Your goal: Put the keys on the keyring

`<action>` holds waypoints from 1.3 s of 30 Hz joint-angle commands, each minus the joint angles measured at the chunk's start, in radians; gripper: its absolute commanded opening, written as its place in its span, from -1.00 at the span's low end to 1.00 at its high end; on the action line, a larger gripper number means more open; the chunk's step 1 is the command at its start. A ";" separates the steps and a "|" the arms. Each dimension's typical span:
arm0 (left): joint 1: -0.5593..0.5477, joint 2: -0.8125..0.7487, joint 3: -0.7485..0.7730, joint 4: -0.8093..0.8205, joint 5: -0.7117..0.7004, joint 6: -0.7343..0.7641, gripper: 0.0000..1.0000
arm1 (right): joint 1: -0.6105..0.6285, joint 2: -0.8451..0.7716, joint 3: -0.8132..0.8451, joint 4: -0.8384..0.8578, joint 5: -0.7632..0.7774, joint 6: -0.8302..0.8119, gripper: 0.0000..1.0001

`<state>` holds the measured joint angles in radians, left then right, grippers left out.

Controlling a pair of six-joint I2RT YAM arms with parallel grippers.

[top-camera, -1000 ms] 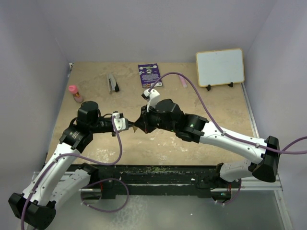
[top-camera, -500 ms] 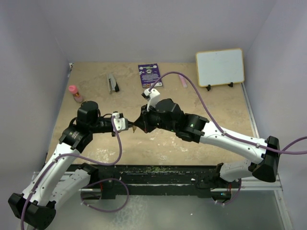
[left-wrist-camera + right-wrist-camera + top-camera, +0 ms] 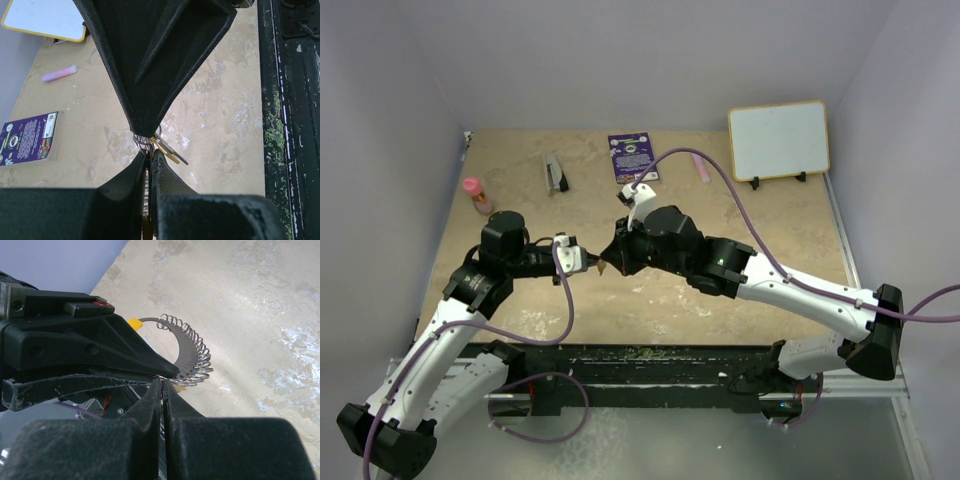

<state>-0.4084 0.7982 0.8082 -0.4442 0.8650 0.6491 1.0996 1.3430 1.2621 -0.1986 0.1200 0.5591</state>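
At mid-table, raised above the table point(image 3: 770, 230), the left gripper point(image 3: 583, 262) and the right gripper point(image 3: 612, 258) are met tip to tip. The left gripper's fingers point(image 3: 125, 185) are pressed almost together, and the keyring point(image 3: 146, 192) is pinched between them, its coiled edge at the opposite tips. The right gripper's fingers point(image 3: 145, 410) are fully closed, and the keyring point(image 3: 194, 357) appears to be nipped at their very tip. The keyring is thus found in the air where the two grippers meet, curving away to the far side. Keys are hung from it, just in front of the tips. Farther back, a pink bottle point(image 3: 475, 193) is seen at the left, then a grey-and-black tool point(image 3: 556, 173), a purple card point(image 3: 633, 157), a pink marker point(image 3: 701, 170) and, at the far right, a whiteboard point(image 3: 778, 140).
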 commanded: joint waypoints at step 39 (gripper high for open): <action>-0.010 -0.013 0.060 0.103 0.090 -0.015 -0.92 | -0.004 -0.101 -0.038 0.035 0.007 0.010 -0.45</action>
<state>-0.4099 0.7986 0.8307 -0.4351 0.8898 0.6472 1.0988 1.3159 1.2457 -0.2276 0.1383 0.5846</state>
